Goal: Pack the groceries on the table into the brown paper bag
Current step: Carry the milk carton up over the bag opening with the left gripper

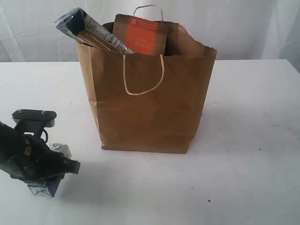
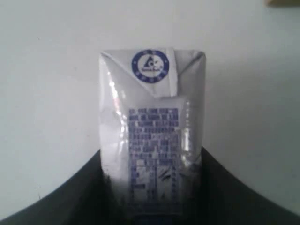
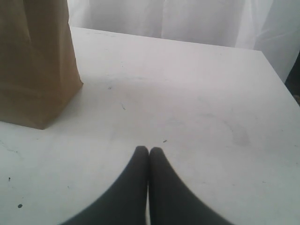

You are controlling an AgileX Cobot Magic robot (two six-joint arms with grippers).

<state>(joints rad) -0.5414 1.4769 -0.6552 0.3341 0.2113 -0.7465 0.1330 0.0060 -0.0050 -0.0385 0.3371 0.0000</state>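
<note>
A small carton (image 2: pixel 152 93) lies on the white worktop (image 1: pixel 243 164), well apart from the brown paper bag (image 1: pixel 145 108) on the left arm's side of it, with the left gripper (image 2: pixel 151 157) set around the end away from its folded top; the jaws press its sides. The right gripper (image 3: pixel 149 154) hangs clenched and empty above the table, well to the right of the bag. The carton looks light, boxy and easily dented, best taken across its flat side walls with modest force. Only the left wrist view shows its printed face; only the exterior view shows a spaghetti packet (image 1: pixel 89 28) and an orange-labelled pouch (image 1: pixel 140 35) poking from the bag's mouth
</note>
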